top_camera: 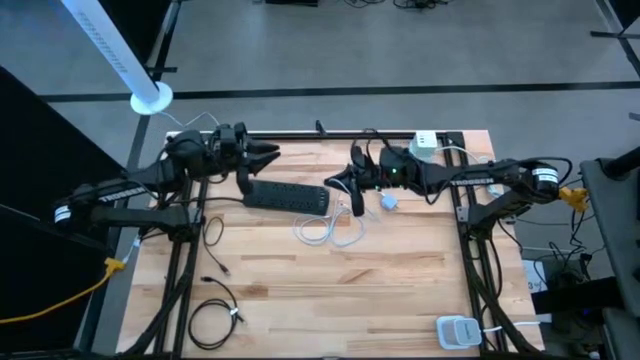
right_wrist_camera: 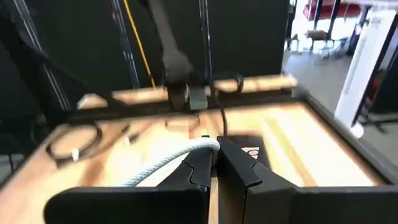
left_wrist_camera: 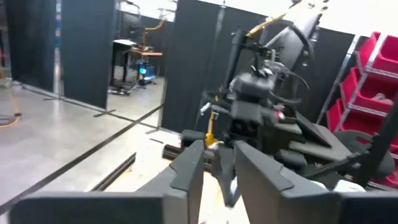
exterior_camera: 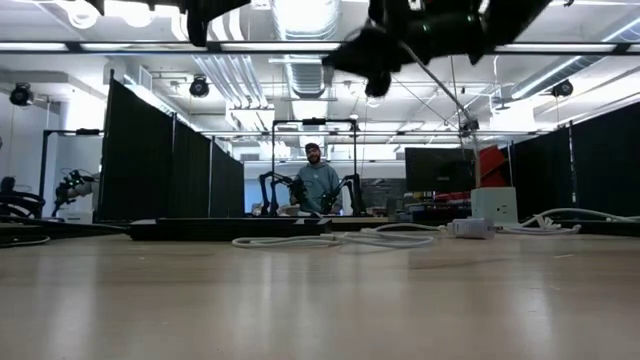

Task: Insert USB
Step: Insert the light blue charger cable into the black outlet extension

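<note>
2 arms up over the table point(top_camera: 300, 290). Left gripper point(top_camera: 268, 154) above 1 black power strip point(top_camera: 287, 196), fingers w/ a small gap, holding nothing. Right gripper point(top_camera: 338, 181) clamped on 1 white cable point(top_camera: 330, 228), just past the strip's right end.

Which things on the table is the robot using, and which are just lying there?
Using: white cable in right gripper; black power strip; left gripper.
Lying about: black cable coil; white box; small white device.

Black power strip point(top_camera: 287, 195), white cable point(top_camera: 325, 231), pale wooden table point(top_camera: 400, 270).
</note>
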